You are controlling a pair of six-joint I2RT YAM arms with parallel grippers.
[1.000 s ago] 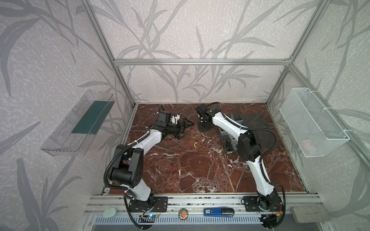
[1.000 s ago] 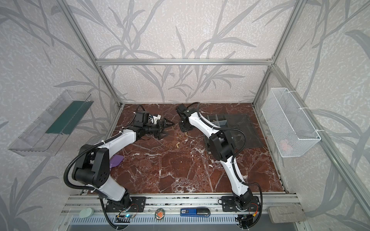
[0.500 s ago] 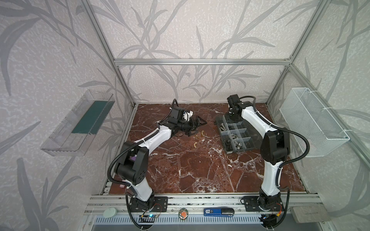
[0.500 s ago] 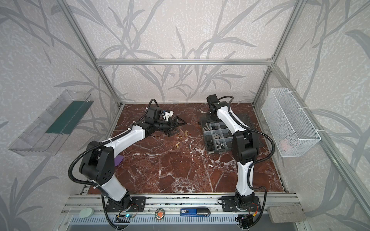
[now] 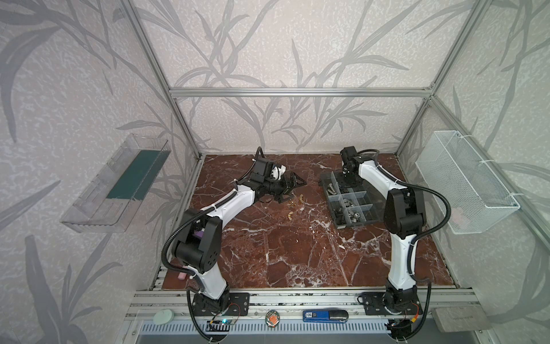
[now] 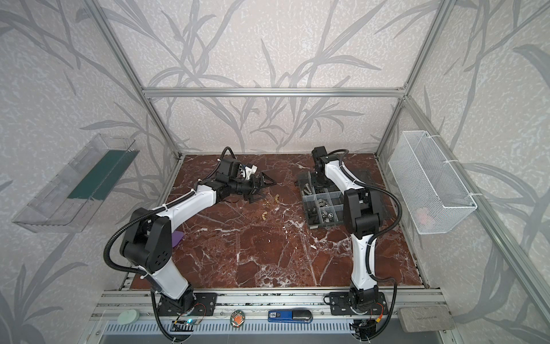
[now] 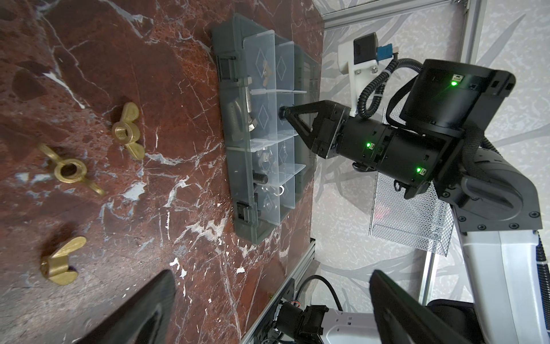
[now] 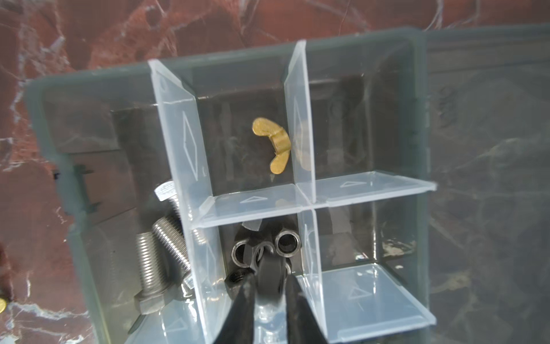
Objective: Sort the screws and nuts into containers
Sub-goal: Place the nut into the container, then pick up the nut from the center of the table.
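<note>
**Brass wing nut lying in the organizer box**

One brass wing nut (image 8: pixel 275 144) is seen alone in an end compartment of the grey organizer box (image 8: pixel 419 119). The right gripper (image 8: pixel 269 262) is held over the neighbouring hex nuts (image 8: pixel 287 242); its jaws are slightly parted. Three more wing nuts (image 7: pixel 126 131) lie on the marble table (image 5: pixel 297 253), near the left gripper (image 5: pixel 297 191), which is spread wide and empty.

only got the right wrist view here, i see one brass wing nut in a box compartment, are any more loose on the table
observer: yes, three brass wing nuts lie loose on the red marble table, apart from the dark grey plastic organizer box.
operator: left gripper on one
observer: no, the left gripper hangs near them, jaws wide open, holding nothing.
operator: box end nearest the robot
observer: it holds silver metal fasteners.
</note>
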